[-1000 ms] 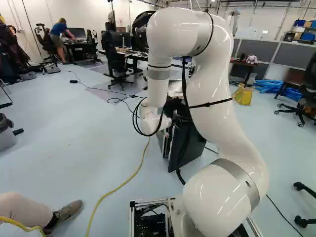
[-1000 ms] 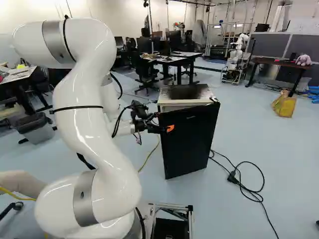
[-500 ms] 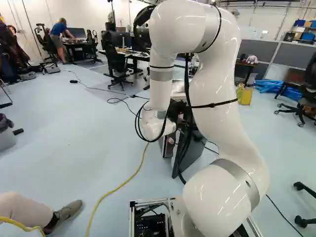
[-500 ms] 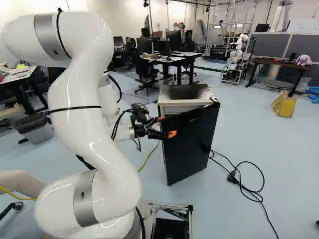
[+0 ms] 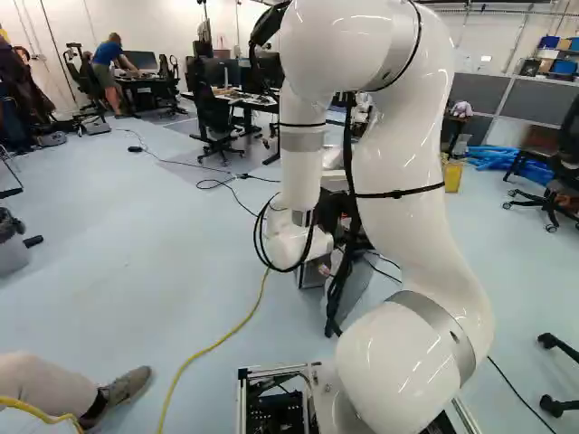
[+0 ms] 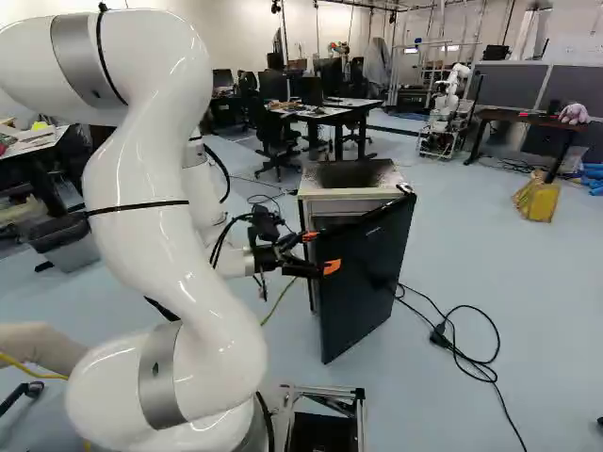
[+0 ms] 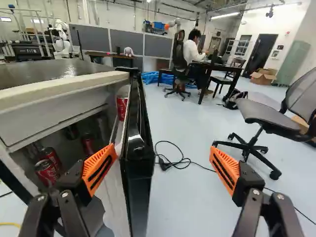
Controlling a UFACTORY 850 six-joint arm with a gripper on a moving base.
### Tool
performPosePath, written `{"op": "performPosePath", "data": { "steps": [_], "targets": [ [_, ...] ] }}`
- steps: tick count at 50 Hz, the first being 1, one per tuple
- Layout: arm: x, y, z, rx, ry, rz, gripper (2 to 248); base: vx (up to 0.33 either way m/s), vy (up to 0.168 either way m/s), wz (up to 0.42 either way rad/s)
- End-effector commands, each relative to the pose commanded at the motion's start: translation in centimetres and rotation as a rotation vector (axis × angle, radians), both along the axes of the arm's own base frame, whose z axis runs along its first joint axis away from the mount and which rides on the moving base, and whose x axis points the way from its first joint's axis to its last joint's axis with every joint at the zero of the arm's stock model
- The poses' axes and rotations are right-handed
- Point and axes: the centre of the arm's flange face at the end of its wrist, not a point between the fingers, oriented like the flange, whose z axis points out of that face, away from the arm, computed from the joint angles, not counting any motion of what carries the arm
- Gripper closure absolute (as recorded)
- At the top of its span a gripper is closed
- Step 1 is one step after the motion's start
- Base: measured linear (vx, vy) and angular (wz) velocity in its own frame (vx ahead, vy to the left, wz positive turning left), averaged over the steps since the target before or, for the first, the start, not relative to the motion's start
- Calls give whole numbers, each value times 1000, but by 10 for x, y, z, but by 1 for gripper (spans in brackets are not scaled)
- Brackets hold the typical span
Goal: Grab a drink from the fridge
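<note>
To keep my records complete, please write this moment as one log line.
Fridge door partly open | tool open, door between fingers | red cans inside, none gripped

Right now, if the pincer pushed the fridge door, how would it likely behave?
The fridge door looks like a flat, stiff slab, so it should swing without bending. Its far edge meets the fridge body and its near edge stands away, so it probably turns there. The red can on its inner side might wobble if jerked.

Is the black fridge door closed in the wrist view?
No, the black fridge door stands away from the white cabinet, leaving red metal drink cans visible inside.
</note>
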Motion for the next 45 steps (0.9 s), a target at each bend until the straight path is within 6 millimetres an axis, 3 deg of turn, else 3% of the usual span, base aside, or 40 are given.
{"op": "performPosePath", "data": {
  "steps": [31,45],
  "targets": [
    [-40,-39,3,-55,43,-146,3,0,0,0],
    [-42,-61,4,-58,42,-250,3,0,0,0]
  ]
}}
